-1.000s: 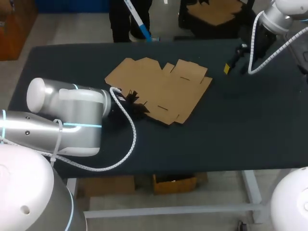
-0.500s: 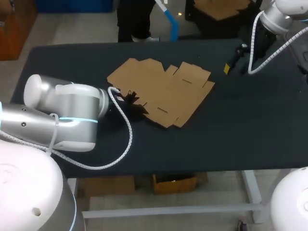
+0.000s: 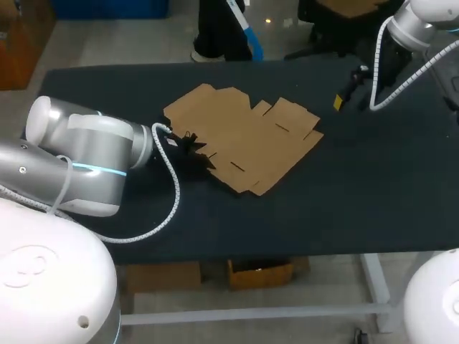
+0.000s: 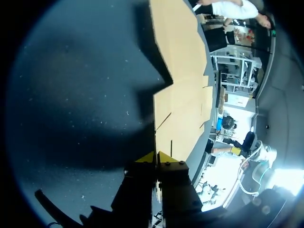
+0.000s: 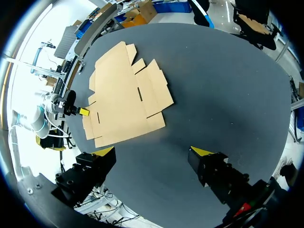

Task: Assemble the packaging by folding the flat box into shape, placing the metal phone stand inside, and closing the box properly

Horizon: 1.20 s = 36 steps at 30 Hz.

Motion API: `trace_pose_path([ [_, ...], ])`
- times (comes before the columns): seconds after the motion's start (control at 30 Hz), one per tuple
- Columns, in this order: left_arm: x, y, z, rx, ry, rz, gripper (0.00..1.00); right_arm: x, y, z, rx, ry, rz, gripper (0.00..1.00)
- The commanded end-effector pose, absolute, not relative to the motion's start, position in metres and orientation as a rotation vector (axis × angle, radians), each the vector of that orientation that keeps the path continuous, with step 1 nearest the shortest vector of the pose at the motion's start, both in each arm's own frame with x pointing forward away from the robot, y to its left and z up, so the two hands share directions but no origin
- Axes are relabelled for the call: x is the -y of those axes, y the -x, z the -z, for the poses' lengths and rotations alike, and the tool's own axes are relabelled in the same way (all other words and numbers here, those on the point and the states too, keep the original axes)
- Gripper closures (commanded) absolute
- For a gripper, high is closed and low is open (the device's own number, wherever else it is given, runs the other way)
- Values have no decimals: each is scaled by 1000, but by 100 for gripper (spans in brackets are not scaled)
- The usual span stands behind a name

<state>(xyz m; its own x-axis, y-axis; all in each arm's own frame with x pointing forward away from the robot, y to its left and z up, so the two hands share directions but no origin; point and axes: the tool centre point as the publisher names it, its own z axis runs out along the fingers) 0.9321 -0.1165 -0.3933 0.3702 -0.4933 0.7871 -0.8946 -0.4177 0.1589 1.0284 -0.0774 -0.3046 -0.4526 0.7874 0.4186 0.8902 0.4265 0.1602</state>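
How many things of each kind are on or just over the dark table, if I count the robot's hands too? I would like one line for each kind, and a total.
Flat brown cardboard box, unfolded: 1
Robot hands with yellow tips: 2 (left hand at the box's edge, right hand above the table)
Total: 3

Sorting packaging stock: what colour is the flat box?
The flat box is plain tan-brown, clearest in the right wrist view.

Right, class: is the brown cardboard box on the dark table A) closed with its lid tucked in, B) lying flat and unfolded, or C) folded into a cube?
B: the brown cardboard box lies spread flat on the dark table, with no panel raised.
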Motion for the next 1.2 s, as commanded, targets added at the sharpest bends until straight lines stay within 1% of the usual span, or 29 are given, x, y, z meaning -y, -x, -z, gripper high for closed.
trace_pose_path([
  [0.03, 110, -935, 392, 1219, -1922, -758, 100, 78, -1028, 304, 2404, 1454, 525, 0],
  [0.2, 106, -934, 391, 1230, -1835, -709, 100, 78, -1028, 304, 2404, 1454, 525, 0],
  [0.63, 109, -928, 382, 1331, -1804, -672, 100, 78, -1028, 304, 2404, 1454, 525, 0],
  [0.7, 110, -927, 381, 1345, -1799, -666, 75, 78, -1028, 304, 2404, 1454, 525, 0],
  [0.73, 110, -927, 381, 1345, -1803, -666, 67, 78, -1028, 304, 2404, 1454, 525, 0],
  [0.77, 111, -927, 381, 1345, -1802, -664, 57, 78, -1028, 304, 2404, 1454, 525, 0],
  [0.87, 111, -928, 383, 1333, -1821, -667, 13, 78, -1028, 304, 2404, 1454, 525, 0],
  [0.9, 111, -928, 384, 1328, -1836, -672, 7, 78, -1028, 304, 2404, 1454, 525, 0],
  [0.93, 111, -928, 384, 1319, -1850, -683, 2, 78, -1028, 304, 2404, 1454, 525, 0],
  [0.97, 110, -928, 384, 1311, -1867, -693, 0, 78, -1028, 304, 2404, 1454, 525, 0],
  [1.2, 108, -917, 377, 1256, -1980, -791, 0, 78, -1028, 304, 2404, 1454, 525, 0],
])
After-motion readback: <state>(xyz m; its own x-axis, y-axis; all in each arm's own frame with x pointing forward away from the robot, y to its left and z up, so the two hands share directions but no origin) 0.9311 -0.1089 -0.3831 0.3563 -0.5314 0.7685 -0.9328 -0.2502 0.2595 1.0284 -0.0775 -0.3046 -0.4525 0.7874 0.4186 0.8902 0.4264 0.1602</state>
